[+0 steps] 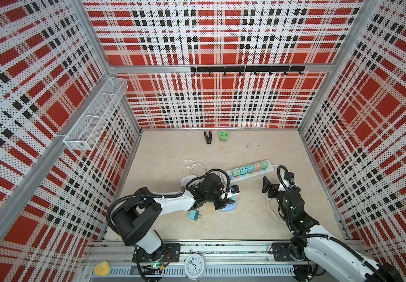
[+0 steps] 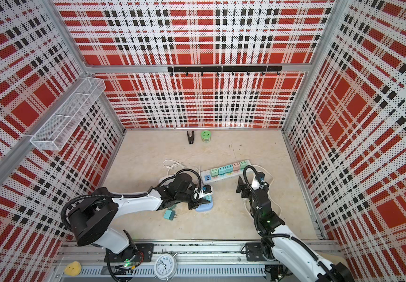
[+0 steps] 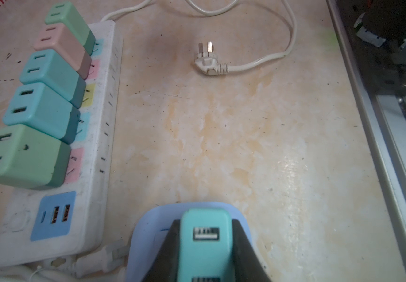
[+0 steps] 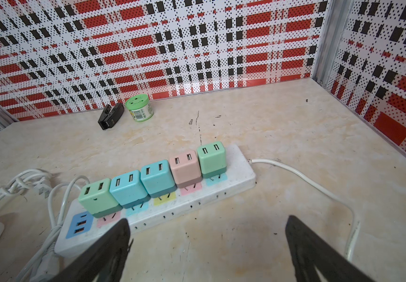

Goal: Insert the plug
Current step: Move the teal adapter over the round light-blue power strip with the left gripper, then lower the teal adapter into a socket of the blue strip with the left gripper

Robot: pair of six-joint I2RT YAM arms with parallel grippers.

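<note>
My left gripper is shut on a teal two-port USB plug, its black fingers pressing both sides. The plug stands over a light blue rounded socket base lying on the table; its prongs are hidden. In both top views that gripper sits on the blue base. A second teal plug lies loose beside the left forearm. My right gripper stands open and holds nothing, just in front of the white power strip.
The power strip carries several green, teal and pink plugs. Its cord ends in a white three-pin plug on the table. A black clip and a green jar stand at the back wall. Another white strip lies behind the left wrist.
</note>
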